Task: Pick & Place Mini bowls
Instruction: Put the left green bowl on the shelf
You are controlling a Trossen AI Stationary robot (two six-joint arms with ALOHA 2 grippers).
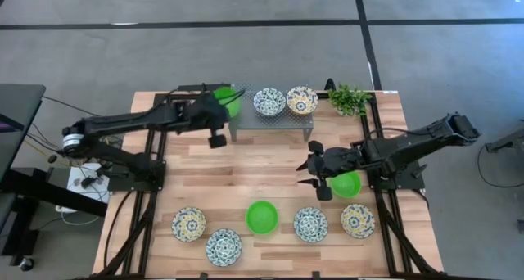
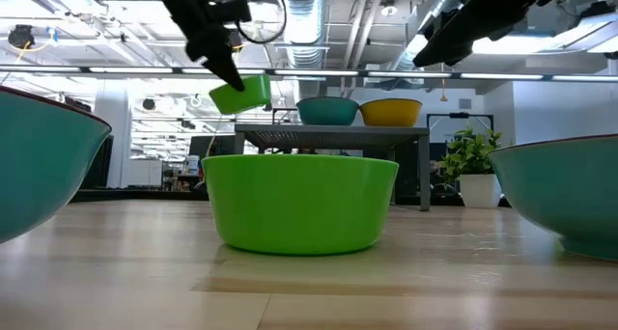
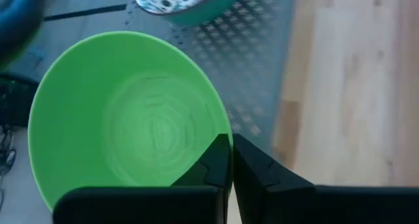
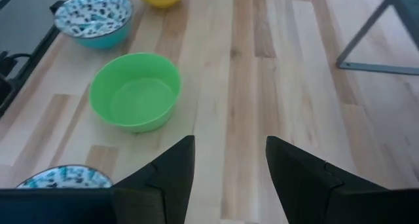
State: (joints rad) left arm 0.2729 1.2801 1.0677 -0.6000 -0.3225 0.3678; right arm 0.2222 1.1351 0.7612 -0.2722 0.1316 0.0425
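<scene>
The left gripper (image 1: 219, 108) pinches a green bowl's (image 1: 228, 101) rim, tilted above the rack (image 1: 270, 120), likely for placing. The right gripper (image 1: 315, 175) hangs partly open and empty, well off the rack.

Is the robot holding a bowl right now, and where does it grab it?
Yes. The left gripper pinches a green bowl by its rim, lifted at the end of the grey rack. The right gripper is open and holds nothing.

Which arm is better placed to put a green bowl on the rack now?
Left. Its tool is shut on a green bowl at the rack; the right tool is open and empty.
</scene>
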